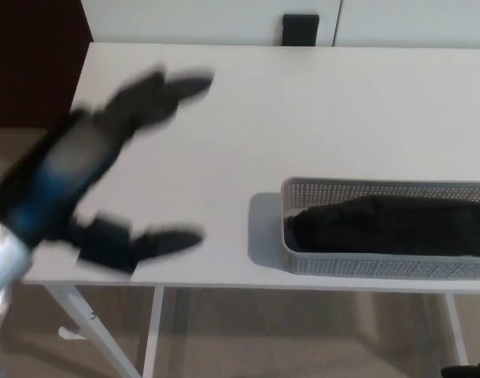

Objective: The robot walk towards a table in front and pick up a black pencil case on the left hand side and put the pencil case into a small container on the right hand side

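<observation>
The white table [319,118] fills most of the scene. On its near right edge sits the grey perforated container [303,236], and the black pencil case [382,224] lies inside it — long, nearly filling it. Over the table's left side hangs the robot's left hand [114,165], blurred, fingers spread wide with the thumb well apart — holding nothing. A small black block [300,30] sits beyond the far edge.

White table [319,118] with grey mesh container [366,264] near its right front edge.
</observation>
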### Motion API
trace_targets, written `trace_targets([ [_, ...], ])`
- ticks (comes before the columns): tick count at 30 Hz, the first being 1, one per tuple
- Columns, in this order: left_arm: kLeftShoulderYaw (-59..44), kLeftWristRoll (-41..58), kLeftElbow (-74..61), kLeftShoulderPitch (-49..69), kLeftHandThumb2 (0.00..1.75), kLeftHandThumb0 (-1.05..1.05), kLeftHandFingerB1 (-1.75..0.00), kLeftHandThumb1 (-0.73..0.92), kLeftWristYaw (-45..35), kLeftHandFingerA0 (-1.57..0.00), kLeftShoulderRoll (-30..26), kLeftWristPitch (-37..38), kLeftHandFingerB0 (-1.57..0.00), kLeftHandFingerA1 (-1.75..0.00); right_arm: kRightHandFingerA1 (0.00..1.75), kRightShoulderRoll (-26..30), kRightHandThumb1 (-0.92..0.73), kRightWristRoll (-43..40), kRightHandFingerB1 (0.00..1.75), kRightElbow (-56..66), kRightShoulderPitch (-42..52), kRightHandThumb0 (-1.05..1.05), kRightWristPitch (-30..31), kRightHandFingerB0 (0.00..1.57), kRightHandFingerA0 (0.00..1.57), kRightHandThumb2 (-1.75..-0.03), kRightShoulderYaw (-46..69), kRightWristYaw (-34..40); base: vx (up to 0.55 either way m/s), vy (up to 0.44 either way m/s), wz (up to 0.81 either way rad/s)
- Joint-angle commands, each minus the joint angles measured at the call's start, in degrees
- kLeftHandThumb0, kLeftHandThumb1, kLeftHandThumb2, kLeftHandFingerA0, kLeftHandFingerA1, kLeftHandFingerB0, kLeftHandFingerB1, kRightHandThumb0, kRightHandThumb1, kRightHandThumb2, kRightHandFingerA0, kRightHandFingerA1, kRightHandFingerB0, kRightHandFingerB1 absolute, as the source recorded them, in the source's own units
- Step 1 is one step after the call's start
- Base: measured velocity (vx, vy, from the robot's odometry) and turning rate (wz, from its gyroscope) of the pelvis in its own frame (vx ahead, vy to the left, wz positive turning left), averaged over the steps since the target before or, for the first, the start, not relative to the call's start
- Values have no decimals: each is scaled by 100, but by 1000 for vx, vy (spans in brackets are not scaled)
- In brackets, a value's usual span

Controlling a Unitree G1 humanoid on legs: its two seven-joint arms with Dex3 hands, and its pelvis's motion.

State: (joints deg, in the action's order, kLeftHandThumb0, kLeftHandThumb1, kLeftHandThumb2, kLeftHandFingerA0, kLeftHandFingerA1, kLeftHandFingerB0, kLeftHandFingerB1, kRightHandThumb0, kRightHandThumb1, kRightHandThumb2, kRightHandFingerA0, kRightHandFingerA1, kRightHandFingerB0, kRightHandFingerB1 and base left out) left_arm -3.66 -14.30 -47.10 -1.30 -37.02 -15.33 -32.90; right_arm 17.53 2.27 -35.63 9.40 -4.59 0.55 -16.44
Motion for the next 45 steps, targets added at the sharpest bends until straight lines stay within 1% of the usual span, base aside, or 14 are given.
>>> trace_targets([
  [1, -2345, 2572, 1141, 6085, 56, -70, -28, 50, -3199, -18, -1, 3781, -20, -29, 48, -187, -63, 75, 40, -781, 234, -26, -756, 39, 48, -58, 156, 624, 0, 0, 0],
  [3, -2438, 2526, 1530, 6252, 83, -32, -49, 17, -3159, -6, -25, 3922, -6, -51, 49, -240, -63, 59, 41, -842, 207, -25, -753, 41, 51, -58, 175, 682, 0, 0, 0],
  [6, -2504, 2406, 1689, 6618, 81, -31, -49, 15, -2910, -7, 54, 3954, -7, -51, 49, -295, -63, 64, 40, -859, 338, -26, -838, 40, 52, -58, 165, 718, 0, 0, 0],
  [7, -2484, 2398, 1766, 6643, 55, -67, -27, 45, -2876, -20, 31, 4034, -17, -32, 49, -293, -64, 78, 40, -886, 341, -26, -862, 39, 52, -58, 153, 717, 0, 0, 0],
  [16, -1272, 848, 2692, 5314, 86, -33, -47, 26, -610, -1, -149, 3701, 0, -49, 49, -391, -65, 2, 41, -999, 373, -24, -1005, 40, 52, -59, 262, 833, 0, 0, 0],
  [17, -1174, 796, 2816, 5180, 73, -67, -34, 43, -487, -7, -97, 3564, -11, -35, 49, -391, -65, -32, 41, -981, 433, -23, -1044, 41, 52, -59, 293, 814, 0, 0, 0],
  [20, -802, 544, 4019, 3862, 76, -67, -34, 43, 305, -5, 270, 2883, -11, -32, 49, -456, -66, -200, 42, -910, 451, -23, -1151, 41, 51, -59, 437, 758, 0, 0, 0],
  [21, -669, 284, 4626, 3393, 89, -35, -47, 29, 712, -1, 278, 2931, 0, -51, 49, -498, -65, -219, 42, -894, 446, -24, -1145, 43, 52, -58, 466, 782, 0, 0, 0],
  [23, -573, 160, 5450, 2705, 79, -72, -37, 46, 1110, -6, 362, 2761, -10, -37, 49, -508, -65, -272, 41, -838, 362, -26, -1061, 42, 51, -59, 528, 755, 0, 0, 0],
  [38, -766, 639, 8321, 1187, 83, -71, -32, 45, 1738, -5, 506, 3558, -6, -39, 50, -447, -66, -306, 41, -608, 399, -25, -1130, 40, 55, -59, 668, 687, 0, 0, 0],
  [39, -734, 606, 8444, 1178, 60, -73, -24, 52, 1792, -10, 478, 3716, -12, -31, 51, -453, -65, -340, 42, -575, 395, -25, -1136, 41, 57, -59, 709, 680, 0, 0, 0],
  [40, -559, 390, 8509, 1239, 82, -83, -36, 52, 1872, -8, 338, 3862, -9, -40, 51, -454, -65, -346, 42, -544, 371, -25, -1135, 42, 57, -58, 746, 717, 0, 0, 0],
  [41, -479, 291, 8548, 1253, 89, -36, -48, 28, 1933, -1, 274, 3928, 0, -50, 50, -459, -64, -354, 42, -552, 359, -25, -1134, 42, 54, -58, 762, 711, 0, 0, 0],
  [45, -148, -29, 8561, 1397, 89, -35, -47, 28, 2077, -1, -99, 4233, 0, -50, 50, -506, -66, -340, 41, -533, 378, -23, -1155, 41, 56, -59, 795, 683, 0, 0, 0],
])
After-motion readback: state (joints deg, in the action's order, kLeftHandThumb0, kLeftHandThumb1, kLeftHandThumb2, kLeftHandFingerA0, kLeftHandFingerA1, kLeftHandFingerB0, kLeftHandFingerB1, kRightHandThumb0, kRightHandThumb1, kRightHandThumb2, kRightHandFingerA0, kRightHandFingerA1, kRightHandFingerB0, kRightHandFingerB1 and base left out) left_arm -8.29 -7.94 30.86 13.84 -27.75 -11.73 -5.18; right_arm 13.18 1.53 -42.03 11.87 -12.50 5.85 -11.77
